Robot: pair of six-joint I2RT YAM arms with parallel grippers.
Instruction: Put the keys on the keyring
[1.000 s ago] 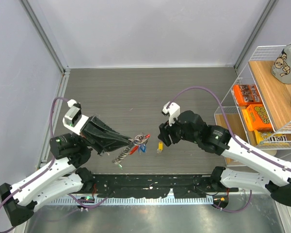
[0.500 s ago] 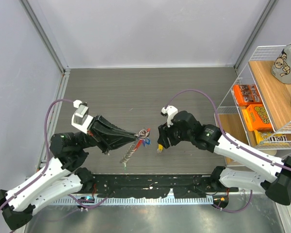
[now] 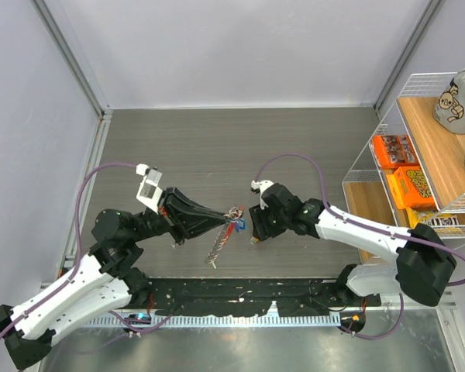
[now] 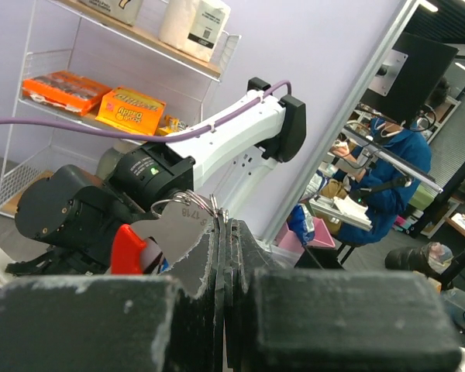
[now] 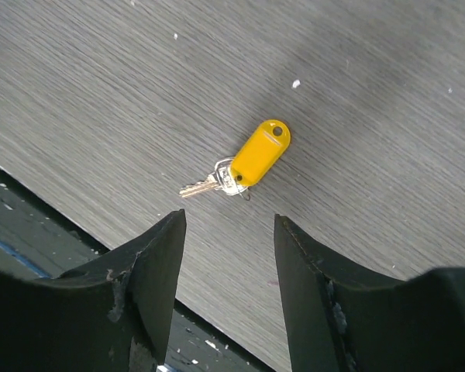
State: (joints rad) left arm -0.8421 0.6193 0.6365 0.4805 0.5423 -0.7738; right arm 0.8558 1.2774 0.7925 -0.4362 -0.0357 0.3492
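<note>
Both arms drawn inward since a second ago; left gripper (image 3: 226,218) clamped on keyring (image 3: 232,210), red- and blue-tagged keys (image 3: 232,225) apparently threaded, chain (image 3: 217,246) dangling; right gripper (image 5: 229,232) wide above yellow-tagged key (image 5: 253,160), loose on table (image 5: 372,116), outstanding.

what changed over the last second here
The left end effector carried the keyring, chain dangling, rightward toward the other arm. The right end effector moved down, ending open above the yellow-tagged key. Unchanged: the left grip stays shut on the keyring, and the yellow-tagged key still lies on the table.
</note>
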